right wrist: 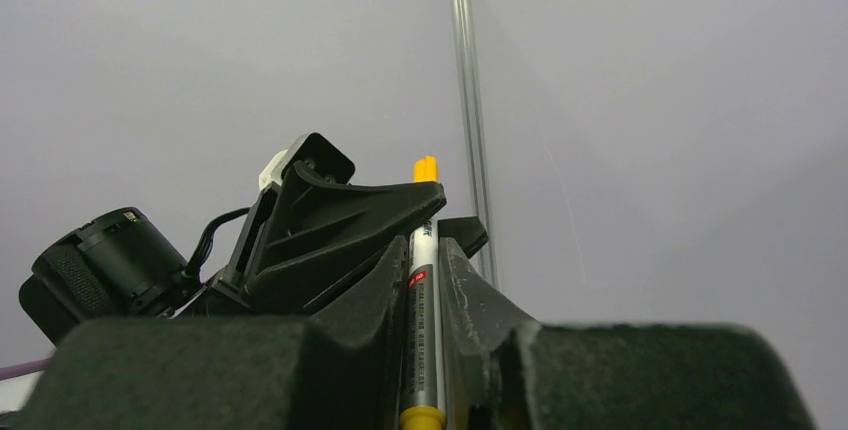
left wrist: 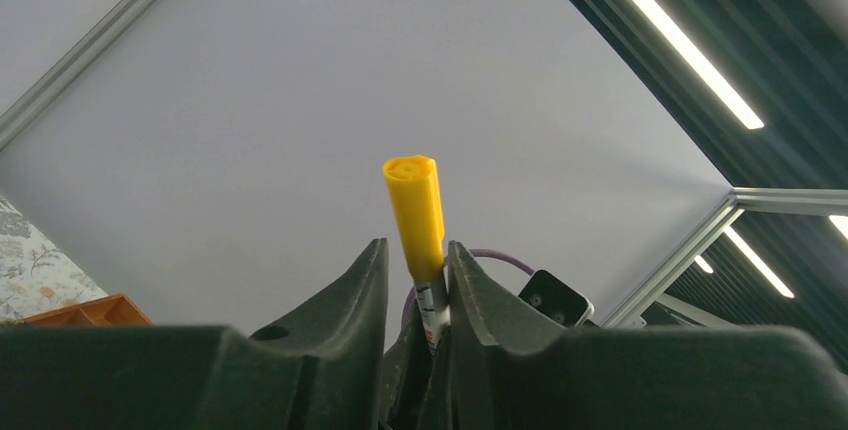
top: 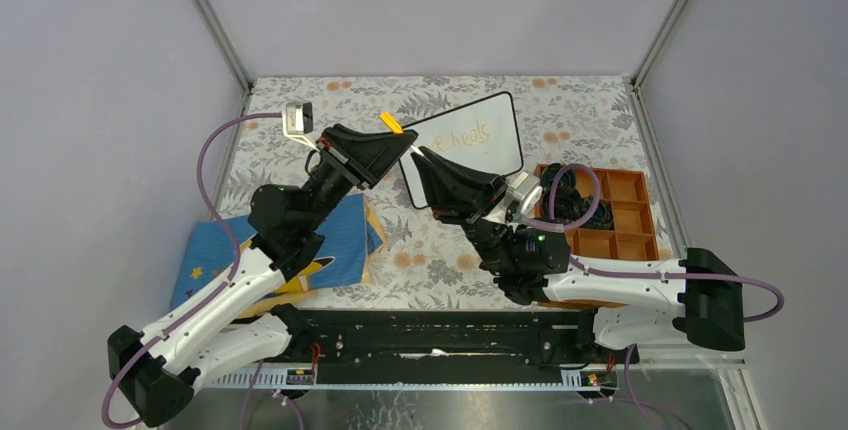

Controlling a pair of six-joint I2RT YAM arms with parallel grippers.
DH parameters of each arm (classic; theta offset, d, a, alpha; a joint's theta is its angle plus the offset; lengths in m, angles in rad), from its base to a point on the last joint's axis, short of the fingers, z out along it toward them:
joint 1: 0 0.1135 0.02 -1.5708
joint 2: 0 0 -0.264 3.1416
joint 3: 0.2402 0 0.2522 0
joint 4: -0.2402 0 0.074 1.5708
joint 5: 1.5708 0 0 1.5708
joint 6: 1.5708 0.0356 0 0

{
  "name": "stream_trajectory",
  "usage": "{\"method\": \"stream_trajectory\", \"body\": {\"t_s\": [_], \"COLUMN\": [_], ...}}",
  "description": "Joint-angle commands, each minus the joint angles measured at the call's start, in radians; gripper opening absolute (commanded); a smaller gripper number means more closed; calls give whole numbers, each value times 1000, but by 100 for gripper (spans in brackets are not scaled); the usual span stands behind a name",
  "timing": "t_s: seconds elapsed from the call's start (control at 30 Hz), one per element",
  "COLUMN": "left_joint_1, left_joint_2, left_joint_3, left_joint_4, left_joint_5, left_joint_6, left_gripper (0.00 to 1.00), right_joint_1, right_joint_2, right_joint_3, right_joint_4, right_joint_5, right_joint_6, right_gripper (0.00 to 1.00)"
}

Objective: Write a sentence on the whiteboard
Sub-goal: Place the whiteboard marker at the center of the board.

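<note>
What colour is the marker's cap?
Yellow. The marker's cap shows best in the left wrist view.

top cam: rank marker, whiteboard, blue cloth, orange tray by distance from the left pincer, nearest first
1. marker: between the jaws of the left pincer, yellow cap sticking out.
2. whiteboard: just right of the pincer tip, at the table's far middle.
3. blue cloth: near left, partly under the left arm.
4. orange tray: right side, clearly farthest.

The start of the sentence (top: 468, 136) and a whiteboard (top: 500, 115) corner are masked by the left gripper (top: 408, 140) and right gripper (top: 420, 154). The marker (right wrist: 422, 290) is cropped at the right wrist view's bottom edge.
</note>
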Motion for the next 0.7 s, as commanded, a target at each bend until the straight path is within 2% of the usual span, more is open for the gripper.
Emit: {"method": "stream_trajectory", "body": {"t_s": [0.0, 0.13, 0.27, 0.3, 0.43, 0.5, 0.57, 0.67], "left_joint_1": [7, 8, 7, 7, 7, 8, 7, 13], "left_joint_2": [-2, -2, -12, -15, -32, -38, -46, -65], "left_joint_3": [24, 19, 14, 14, 10, 11, 12, 21], "left_joint_4": [41, 42, 31, 25, 4, -10, -31, -94], "left_joint_5": [13, 10, 0, -4, -29, -41, -51, -64], "left_joint_6": [10, 13, 23, 28, 45, 56, 77, 143], "left_gripper": [30, 20, 4, 1, 0, 0, 0, 0], "right_joint_1": [-6, -6, -6, -7, -6, -6, -6, -6], "right_joint_2": [-20, -22, -30, -35, -64, -80, -101, -164], "right_joint_3": [4, -2, 0, 1, 13, 21, 20, 22], "right_joint_4": [27, 27, -25, -42, -152, -223, -282, -409], "right_joint_5": [-10, -4, 10, 14, 33, 46, 53, 50], "right_joint_6": [11, 15, 28, 36, 63, 69, 73, 89], "right_gripper": [0, 0, 0, 5, 59, 76, 82, 84]}}
